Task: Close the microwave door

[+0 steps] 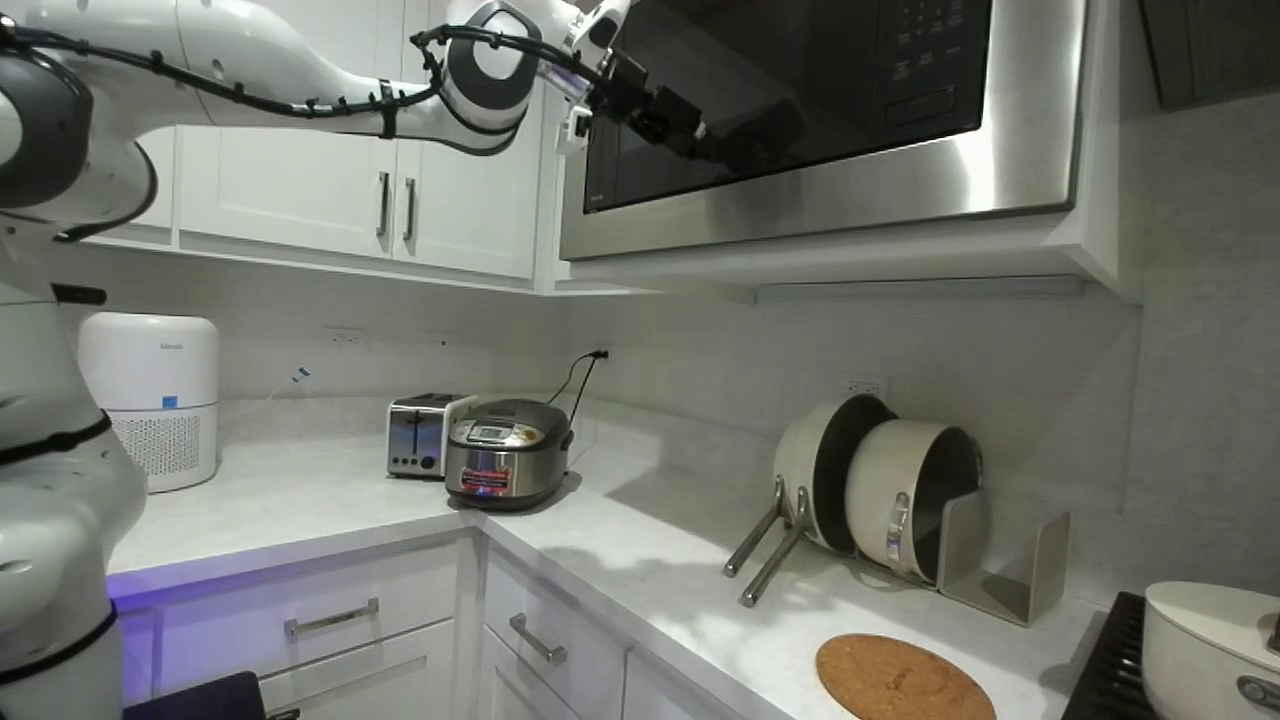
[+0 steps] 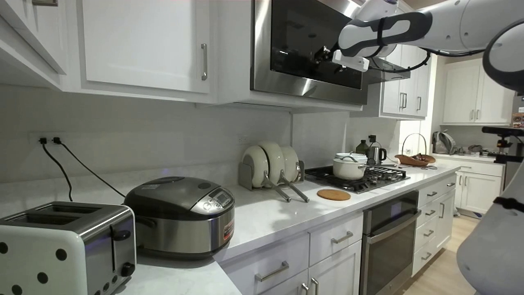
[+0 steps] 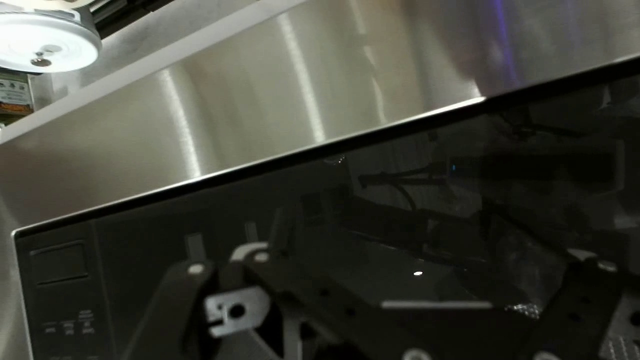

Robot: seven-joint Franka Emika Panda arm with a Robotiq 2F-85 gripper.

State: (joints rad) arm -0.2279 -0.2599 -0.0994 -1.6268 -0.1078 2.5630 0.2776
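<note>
Has a rounded white arm point(image 1: 230, 50), grey caps point(image 1: 55, 150), black cable point(image 1: 310, 108), straps point(image 1: 60, 440) and gripper point(image 1: 690, 132), with blurred, probably metal screws point(image 3: 196, 269).

Toaster point(image 2: 69, 250) beside rice cooker point(image 2: 180, 223), pans point(image 2: 275, 159) in rack point(image 1: 963, 540), cork mat point(image 1: 905, 678)

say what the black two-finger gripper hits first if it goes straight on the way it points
Probably the glossy black glass microwave door; the gripper faces it, though whether they touch is unclear.
</note>
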